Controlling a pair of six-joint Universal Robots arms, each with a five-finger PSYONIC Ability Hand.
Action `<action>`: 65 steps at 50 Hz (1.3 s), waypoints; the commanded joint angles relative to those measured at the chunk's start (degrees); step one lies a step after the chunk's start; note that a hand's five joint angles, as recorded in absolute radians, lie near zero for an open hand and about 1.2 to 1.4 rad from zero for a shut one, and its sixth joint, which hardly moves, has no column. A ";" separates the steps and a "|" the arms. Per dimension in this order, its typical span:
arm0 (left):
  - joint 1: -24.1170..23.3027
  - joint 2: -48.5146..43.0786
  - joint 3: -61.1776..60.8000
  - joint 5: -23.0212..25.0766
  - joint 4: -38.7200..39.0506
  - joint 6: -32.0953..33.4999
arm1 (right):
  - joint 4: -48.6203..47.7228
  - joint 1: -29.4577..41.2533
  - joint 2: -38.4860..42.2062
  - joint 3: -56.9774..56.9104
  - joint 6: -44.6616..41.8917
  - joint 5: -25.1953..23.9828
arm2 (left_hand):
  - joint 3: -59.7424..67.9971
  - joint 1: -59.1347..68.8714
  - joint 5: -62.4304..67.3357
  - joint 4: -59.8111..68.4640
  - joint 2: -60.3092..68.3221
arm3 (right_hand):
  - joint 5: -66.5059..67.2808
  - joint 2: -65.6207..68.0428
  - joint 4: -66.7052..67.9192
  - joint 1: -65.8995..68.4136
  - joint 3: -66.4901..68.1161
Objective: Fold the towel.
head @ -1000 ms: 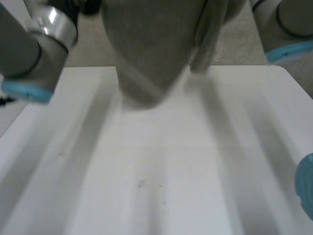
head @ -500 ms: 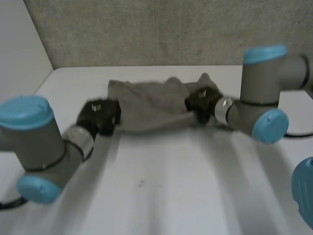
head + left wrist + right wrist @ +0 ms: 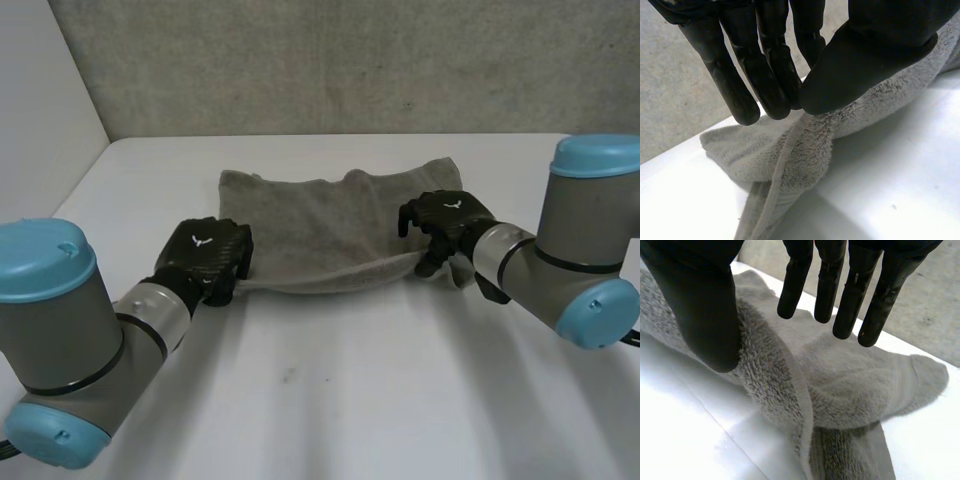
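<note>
A grey towel (image 3: 330, 225) lies folded in a wide band across the far middle of the white table (image 3: 350, 400). My left hand (image 3: 205, 255) is at its near left corner. In the left wrist view the thumb presses against the fingers (image 3: 765, 75) with a ridge of the towel (image 3: 805, 150) pinched between them. My right hand (image 3: 445, 220) is over the near right corner. In the right wrist view its thumb (image 3: 705, 305) and straight fingers stand apart above the towel (image 3: 850, 385), holding nothing.
A rough grey wall (image 3: 350, 60) runs behind the table's far edge. A pale panel (image 3: 40, 110) stands at the far left. My two arms rest low at the table's near left and right sides.
The towel, held up close to the head camera a second ago, now lies on the table. Both arms have come down and my right hand has let go of its corner.
</note>
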 commanded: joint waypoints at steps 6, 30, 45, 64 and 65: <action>0.48 1.34 2.36 -0.27 -0.09 -2.30 | -0.42 -5.85 2.88 1.32 4.87 0.36 | 10.23 12.83 10.57 10.23 10.17 | -1.08 -0.80 -0.92 -5.36 -0.79; 1.98 1.96 5.44 -0.18 -2.11 -3.71 | 1.08 -12.88 1.83 3.42 0.65 -2.19 | 10.23 12.83 10.57 10.23 10.17 | 5.48 5.76 5.64 1.20 5.77; 1.98 1.87 5.27 -0.18 -2.11 -3.80 | 1.78 -12.44 8.94 -2.02 -8.93 -4.21 | 10.23 12.83 10.57 10.23 10.17 | 3.96 4.24 4.12 -0.32 4.25; 2.07 1.43 5.27 -0.01 -2.11 -3.80 | 1.25 -11.12 14.83 -9.05 -8.76 -4.03 | 10.23 12.83 10.57 10.23 10.17 | 12.70 12.98 12.86 8.42 12.99; 2.07 1.34 5.27 0.08 -2.03 -3.80 | 1.25 -11.12 14.84 -9.06 -8.75 -4.03 | 10.23 12.83 10.57 10.23 10.17 | 12.71 12.99 12.87 8.43 13.00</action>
